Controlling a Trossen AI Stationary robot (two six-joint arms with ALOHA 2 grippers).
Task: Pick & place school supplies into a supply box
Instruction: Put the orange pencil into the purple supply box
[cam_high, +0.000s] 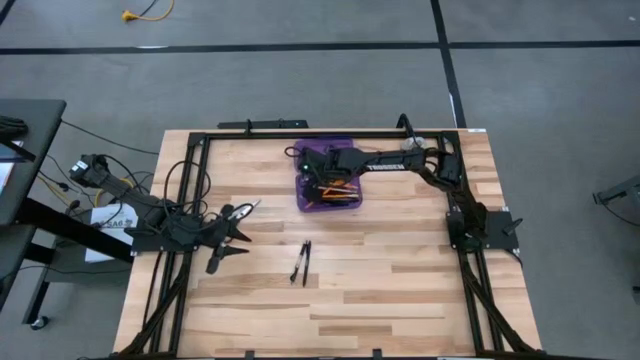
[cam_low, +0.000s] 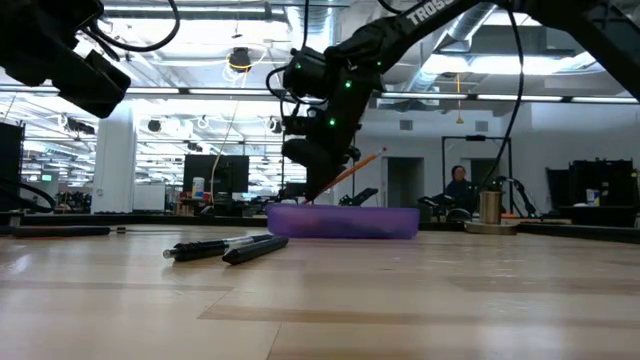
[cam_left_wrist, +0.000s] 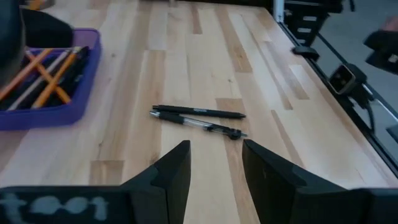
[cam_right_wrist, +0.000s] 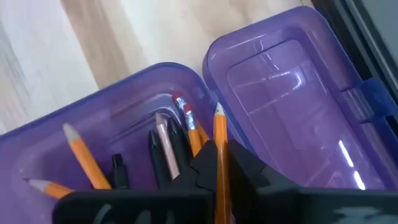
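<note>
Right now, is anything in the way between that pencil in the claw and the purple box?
Nothing visible. The right claw holds the orange pencil tilted over the open purple box, whose lid lies flat alongside.

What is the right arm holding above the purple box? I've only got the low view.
Observer: The right gripper has its fingers shut on an orange pencil, directly over the supply box.
Operator: Anything inside the box?
Observer: Yes. One half holds several other orange pencils, a pale pencil and black pens.
Operator: And the left arm?
Observer: The left gripper waits open at the table's left edge, facing the two loose pens on the wood.
</note>
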